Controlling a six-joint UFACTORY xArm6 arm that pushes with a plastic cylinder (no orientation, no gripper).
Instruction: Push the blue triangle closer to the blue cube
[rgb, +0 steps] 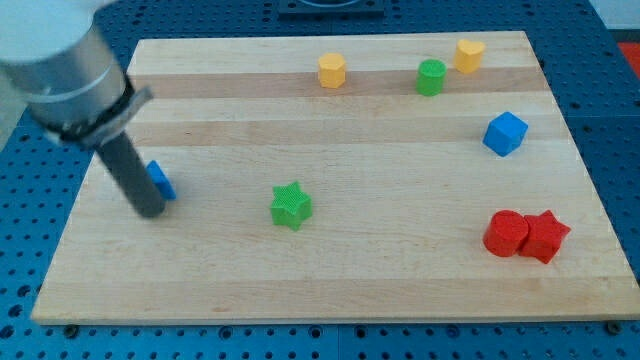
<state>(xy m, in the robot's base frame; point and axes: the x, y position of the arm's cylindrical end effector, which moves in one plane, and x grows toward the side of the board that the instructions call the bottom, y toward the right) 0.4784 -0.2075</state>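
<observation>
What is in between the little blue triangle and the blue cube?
In the camera view, only bare wooden board lies between the blue triangle block and the blue cube block. The green star block sits just below that line.

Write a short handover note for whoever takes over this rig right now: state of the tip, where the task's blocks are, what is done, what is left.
My tip sits at the view's left, against the left side of the blue triangle, which it partly hides.
The blue cube is far off at the view's right, with the green star roughly between the two.
Done: tip is placed behind the triangle.
Left: nearly the whole push rightward, probably steering above the star.
</observation>
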